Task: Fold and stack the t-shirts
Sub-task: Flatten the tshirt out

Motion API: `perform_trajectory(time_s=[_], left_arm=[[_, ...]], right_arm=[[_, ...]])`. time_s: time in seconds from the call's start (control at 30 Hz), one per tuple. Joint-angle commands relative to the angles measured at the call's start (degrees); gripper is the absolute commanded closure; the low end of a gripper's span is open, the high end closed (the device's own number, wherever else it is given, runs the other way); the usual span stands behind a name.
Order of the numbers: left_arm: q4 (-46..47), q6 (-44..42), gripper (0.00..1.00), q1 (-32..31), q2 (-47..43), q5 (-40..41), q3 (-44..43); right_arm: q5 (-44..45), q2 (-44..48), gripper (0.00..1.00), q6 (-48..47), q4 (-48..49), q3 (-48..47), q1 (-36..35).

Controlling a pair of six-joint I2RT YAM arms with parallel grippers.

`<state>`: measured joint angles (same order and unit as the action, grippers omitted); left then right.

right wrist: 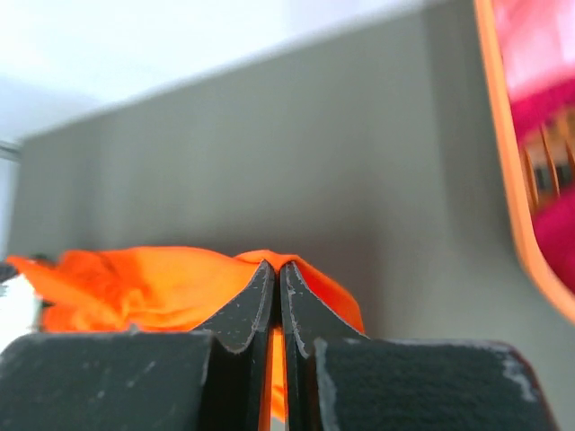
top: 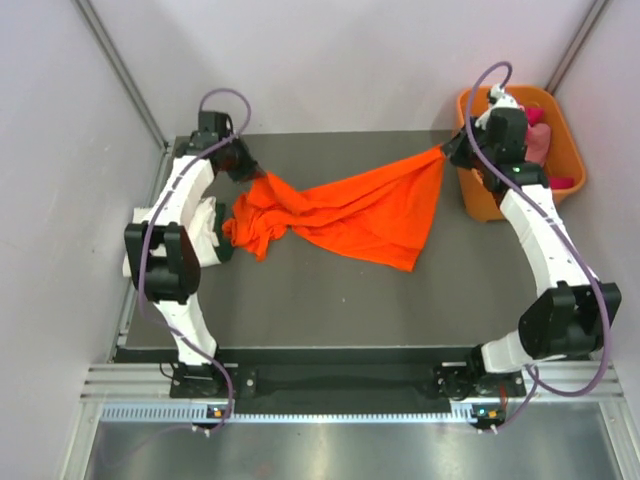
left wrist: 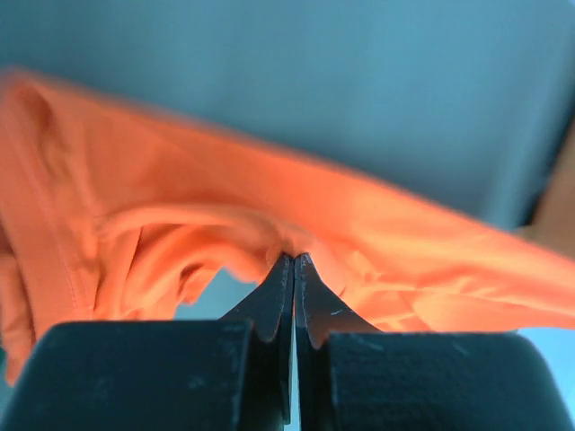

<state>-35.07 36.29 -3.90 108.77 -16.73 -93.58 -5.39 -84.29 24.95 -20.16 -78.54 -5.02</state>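
Dark table, left hand and right hand outstretched, each pinching orange t-shirt

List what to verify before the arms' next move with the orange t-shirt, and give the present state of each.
1. The left gripper is shut on the orange t-shirt: ok, cloth is pinched at its tips.
2. The right gripper is shut on the same shirt: ok.
3. The shirt is spread flat between the grippers: not ok, it is bunched and twisted toward the left end.
4. Matching corners are held: cannot tell, folds hide the seams.
5. There is bare table on the near side of the shirt to lay it on: ok.
6. The shirt is apart from the white t-shirt by the left arm: cannot tell, the bunched end lies right beside it.
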Motion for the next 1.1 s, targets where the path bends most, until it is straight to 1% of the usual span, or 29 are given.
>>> perform_trajectory(time_s=[0.0,0.03,0.1,0.17,0.2,0.27,0.3,0.37,0.4,0.5,0.53,0.57,0.63,0.67,0.7,0.77,0.87,0.97,1.03,1.07], left_arm=[[-8.9,-2.7,1.00,0.4,-4.8,2.0,-12.2],[-11.6,-3.2,1.00,0.5,-5.6,2.3,-14.2],[-12.7,-3.6,1.00,0.6,-9.4,2.3,-16.4],[-12.2,-3.4,1.00,0.6,-13.0,0.7,-15.3],[-11.7,-3.4,1.00,0.6,-17.0,-1.5,-13.5],[-10.8,-3.5,1.00,0.6,-21.2,-3.3,-11.9],[-10.6,-3.5,1.00,0.6,-25.7,-4.2,-10.7],[-8.9,-3.5,1.00,0.6,-30.7,-4.4,-9.3],[-8.1,-3.4,1.00,0.6,-35.6,-4.2,-8.6],[-6.8,-2.5,1.00,0.6,-43.3,-3.8,-11.2],[-6.8,-2.0,1.00,0.6,-44.7,-3.6,-12.5],[-6.8,-1.7,1.00,0.6,-46.6,-3.4,-16.1],[-7.5,-0.4,1.00,0.6,-47.6,-3.1,-20.0],[-7.9,0.0,1.00,0.6,-47.7,-3.1,-24.7],[-8.4,0.4,1.00,0.6,-47.7,-3.0,-26.6],[-8.7,1.6,1.00,0.6,-46.2,-3.0,-32.0],[-8.5,2.8,1.00,0.6,-43.0,-3.6,-35.8],[-3.5,5.3,1.00,0.6,-39.9,-6.2,-33.4],[-1.2,7.6,1.00,0.6,-37.4,-7.9,-29.1],[-0.4,8.1,1.00,0.6,-34.4,-8.6,-27.9]], right_arm=[[-5.0,5.0,1.00,-1.7,-1.8,-7.4,0.8],[-5.2,6.2,1.00,-1.7,-2.2,-8.6,0.8],[-7.2,10.4,1.00,-1.7,-3.2,-9.3,0.6],[-8.8,13.8,1.00,-2.4,-4.8,-10.3,0.3],[-9.5,17.6,1.00,-2.7,-5.1,-10.3,-0.4],[-10.4,21.9,1.00,-3.5,-5.5,-9.5,-1.1],[-10.7,26.2,1.00,-3.6,-5.8,-9.2,-1.4],[-10.7,30.3,1.00,-3.7,-7.0,-8.6,-1.6],[-9.9,34.2,1.00,-3.8,-7.5,-8.3,-1.5],[-8.2,40.8,1.00,-3.9,-10.5,-8.2,-1.5],[-8.3,42.4,1.00,-3.6,-11.5,-8.1,-1.5],[-8.4,43.8,1.00,-3.4,-12.1,-8.2,-1.5],[-7.7,46.9,1.00,-3.0,-13.8,-9.8,-1.4],[-7.0,47.6,1.00,-3.2,-14.5,-10.8,-1.4],[-5.4,48.2,1.00,-3.4,-15.3,-12.1,-1.5],[-3.8,47.6,1.00,-4.0,-17.4,-16.9,-1.4],[-3.4,45.8,1.00,-5.3,-18.3,-22.3,-1.4],[-2.4,41.8,1.00,-5.7,-18.8,-24.4,-1.5],[0.2,39.9,1.00,-5.1,-18.8,-21.8,-1.4],[1.2,38.9,1.00,-4.8,-18.3,-20.1,-1.5]])
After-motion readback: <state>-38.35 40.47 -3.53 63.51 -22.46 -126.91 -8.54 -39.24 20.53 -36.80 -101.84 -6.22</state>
